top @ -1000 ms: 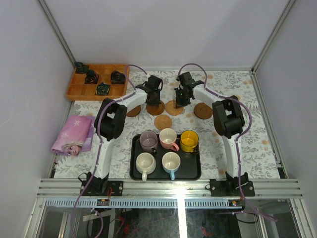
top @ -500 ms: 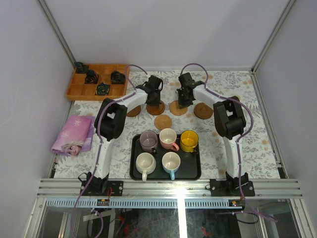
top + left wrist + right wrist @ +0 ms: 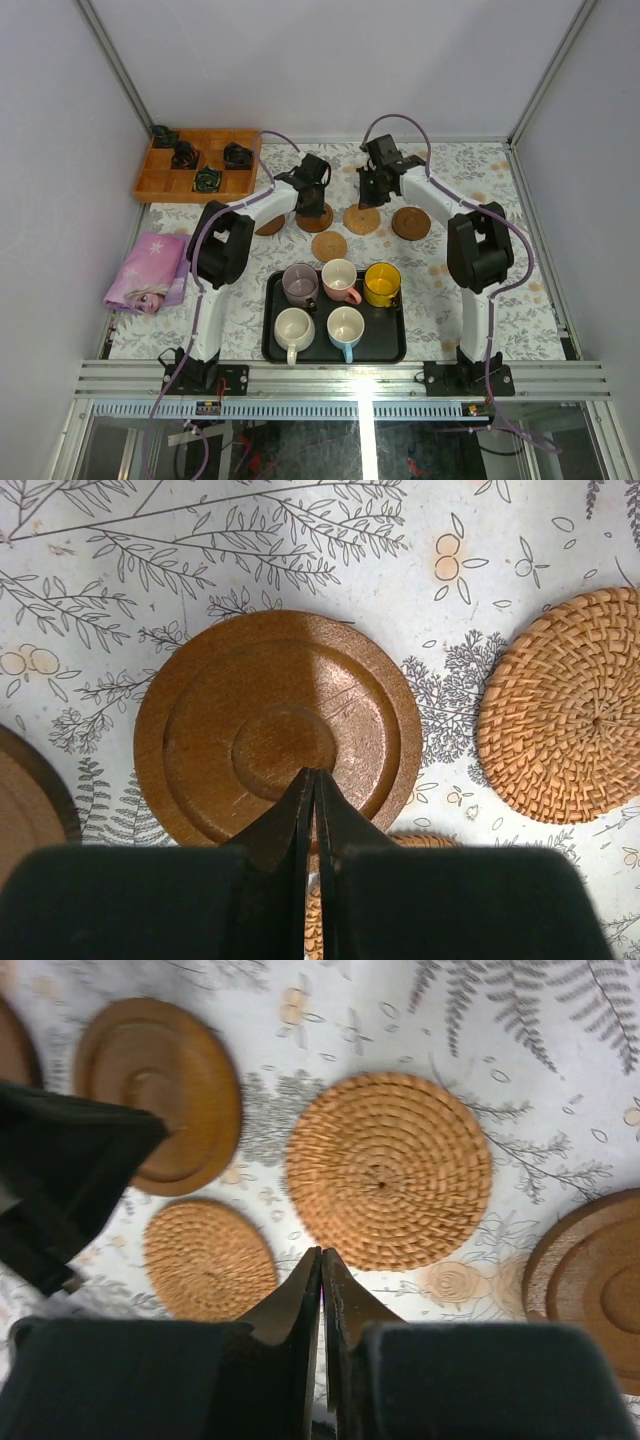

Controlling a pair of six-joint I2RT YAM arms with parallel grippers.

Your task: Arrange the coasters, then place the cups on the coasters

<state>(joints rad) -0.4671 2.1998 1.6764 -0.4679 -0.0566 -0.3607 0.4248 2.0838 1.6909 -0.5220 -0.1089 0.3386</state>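
Two black-and-white robot arms are seen from above, bolted side by side at the near edge. The left arm (image 3: 225, 240) is raised from its base, bent at the elbow and stretched forward and inward. The right arm (image 3: 478, 250) is posed as its mirror, reaching forward and inward from the other side. The left gripper (image 3: 313, 192) and the right gripper (image 3: 371, 190) are brought near each other but kept apart, both pointed downward. In the wrist views, each pair of fingers is pressed together to a thin seam, with nothing held between them.
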